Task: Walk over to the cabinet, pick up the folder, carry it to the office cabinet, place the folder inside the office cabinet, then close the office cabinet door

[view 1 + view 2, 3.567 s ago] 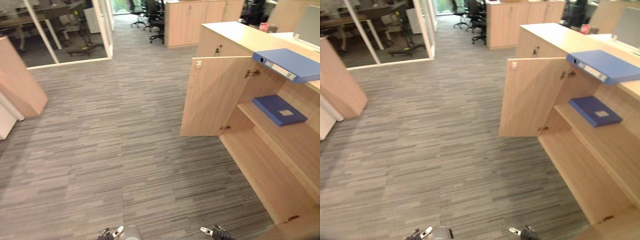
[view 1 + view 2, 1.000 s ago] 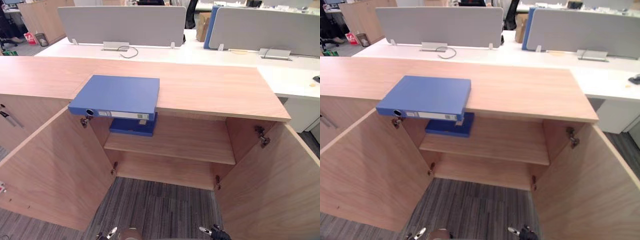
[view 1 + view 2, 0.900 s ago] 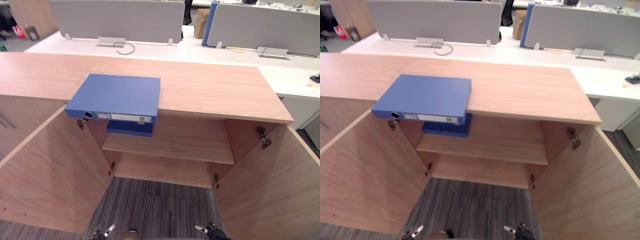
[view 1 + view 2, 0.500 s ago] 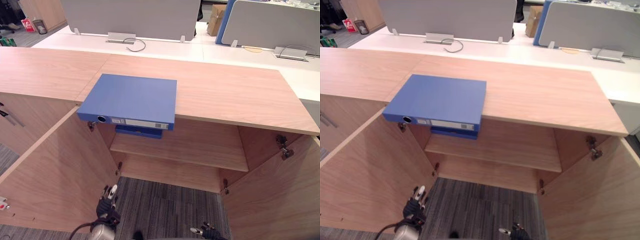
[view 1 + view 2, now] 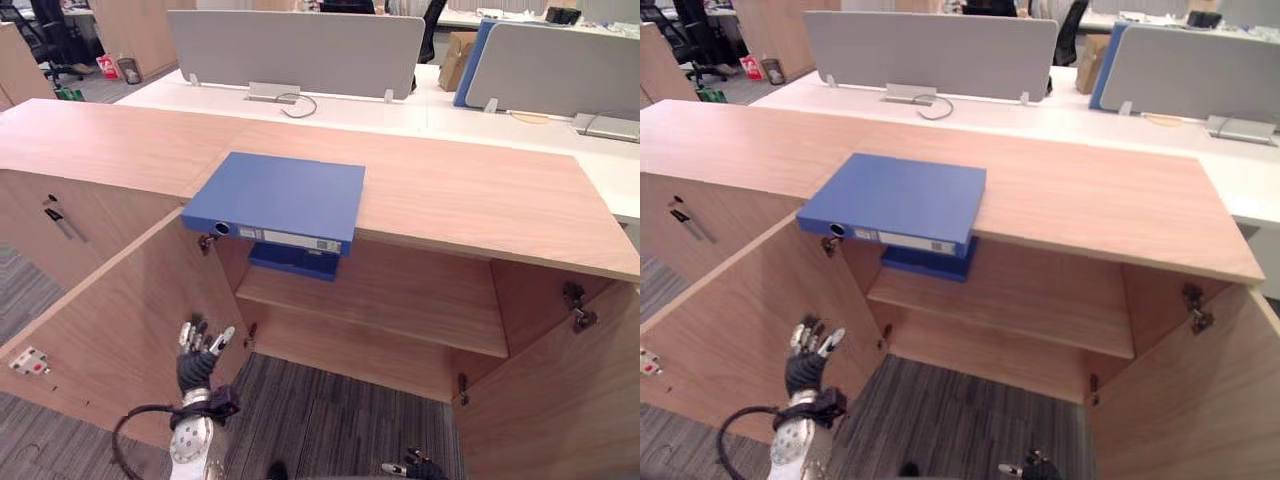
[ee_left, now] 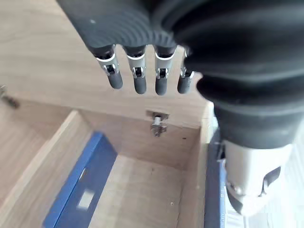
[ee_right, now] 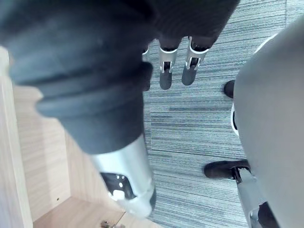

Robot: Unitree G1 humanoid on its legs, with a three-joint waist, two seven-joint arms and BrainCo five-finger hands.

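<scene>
A blue folder [image 5: 272, 200] lies flat on the wooden top of the office cabinet [image 5: 470, 195], its spine overhanging the front edge at the left of the open compartment. A second, darker blue folder [image 5: 293, 260] lies on the inner shelf [image 5: 400, 300] just below it, and it also appears in the left wrist view [image 6: 76, 190]. My left hand [image 5: 197, 355] is raised before the open left door [image 5: 110, 310], below and left of the top folder, fingers [image 6: 135, 78] straight and empty. My right hand [image 5: 410, 468] hangs low over the carpet, fingers [image 7: 175, 71] relaxed, holding nothing.
Both cabinet doors stand wide open, the right door [image 5: 560, 400] at the lower right. A neighbouring closed cabinet with a key [image 5: 60, 215] is at the left. Behind the cabinet top run white desks [image 5: 400, 100] with grey divider screens [image 5: 295, 50]. Grey carpet [image 5: 330, 430] lies before the cabinet.
My left hand has risen higher in front of the left door. The camera has swung to face the open cabinet and shifted slightly; the folders have not moved.
</scene>
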